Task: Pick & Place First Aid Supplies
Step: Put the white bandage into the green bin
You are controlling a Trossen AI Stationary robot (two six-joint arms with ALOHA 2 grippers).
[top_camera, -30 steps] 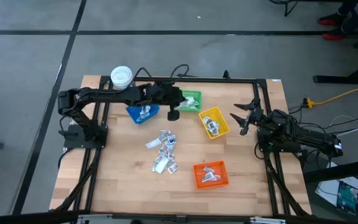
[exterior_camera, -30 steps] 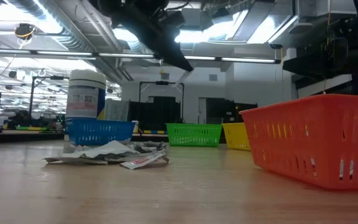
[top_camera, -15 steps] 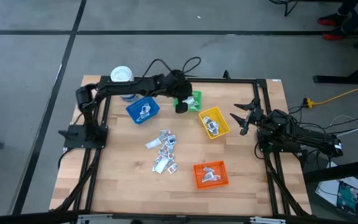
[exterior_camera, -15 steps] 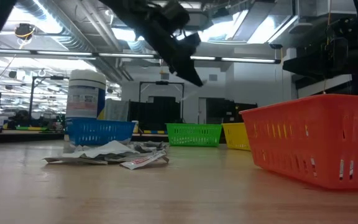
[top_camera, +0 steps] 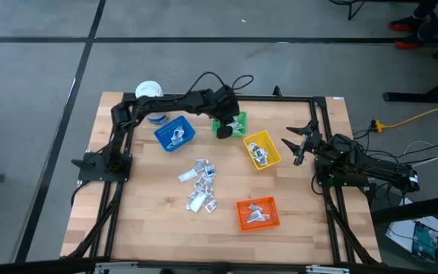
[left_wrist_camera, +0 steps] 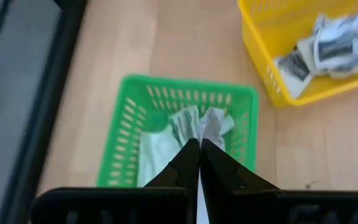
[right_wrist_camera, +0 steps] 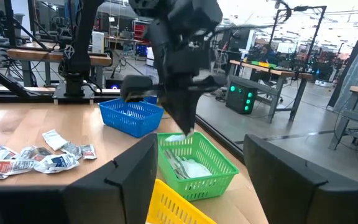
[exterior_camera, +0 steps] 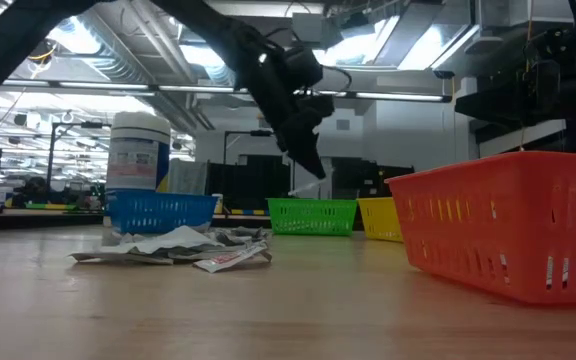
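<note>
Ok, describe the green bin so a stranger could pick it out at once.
Start at the wooden table, along its far edge. Three small bins sit there; the green bin lies between the blue bin and the yellow bin. It alone is green, with the left hand hanging directly over it.

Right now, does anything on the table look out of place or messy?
Only the loose pile of packets scattered mid-table, overlapping and crumpled, not yet sorted. The four bins stand upright: blue, green, yellow, orange. The left gripper, shut on a packet, hangs over the green one. Nothing looks spilled or damaged.
</note>
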